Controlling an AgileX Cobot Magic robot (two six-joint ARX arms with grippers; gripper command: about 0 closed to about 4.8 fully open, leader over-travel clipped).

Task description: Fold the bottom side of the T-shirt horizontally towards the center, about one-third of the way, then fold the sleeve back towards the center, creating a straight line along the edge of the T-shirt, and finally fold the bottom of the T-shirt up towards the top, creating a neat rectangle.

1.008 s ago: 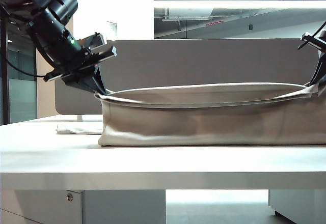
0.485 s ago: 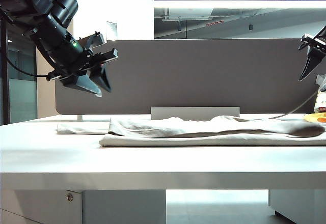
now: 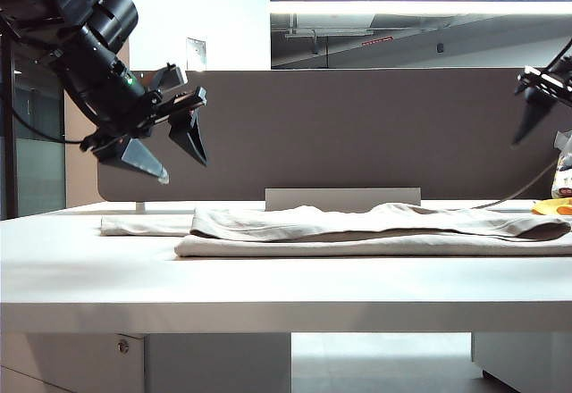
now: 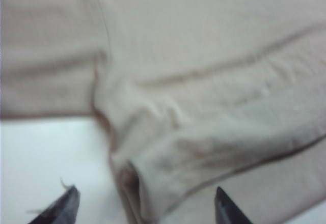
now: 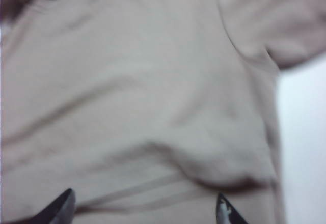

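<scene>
The beige T-shirt (image 3: 375, 230) lies flat on the white table (image 3: 268, 277), folded over itself in two layers, with a sleeve (image 3: 143, 225) sticking out to the left. My left gripper (image 3: 181, 163) hangs open above the shirt's left end, holding nothing. In the left wrist view its gripper (image 4: 146, 206) is spread over a rumpled fold of the T-shirt (image 4: 204, 81). My right gripper (image 3: 534, 112) is open in the air at the right edge. The right wrist view shows that gripper (image 5: 145, 208) over the T-shirt (image 5: 142, 96), with a stitched hem (image 5: 153, 189) below it.
A grey partition (image 3: 357, 125) stands along the back of the table, with a pale block (image 3: 342, 198) at its foot. A small yellow object (image 3: 552, 205) lies at the far right beside the shirt. Bare table (image 4: 46, 163) shows beside the shirt's left end.
Both grippers opened and let go of the lifted shirt edge. The edge dropped onto the shirt, which now lies flat. The arms stayed at their height.
</scene>
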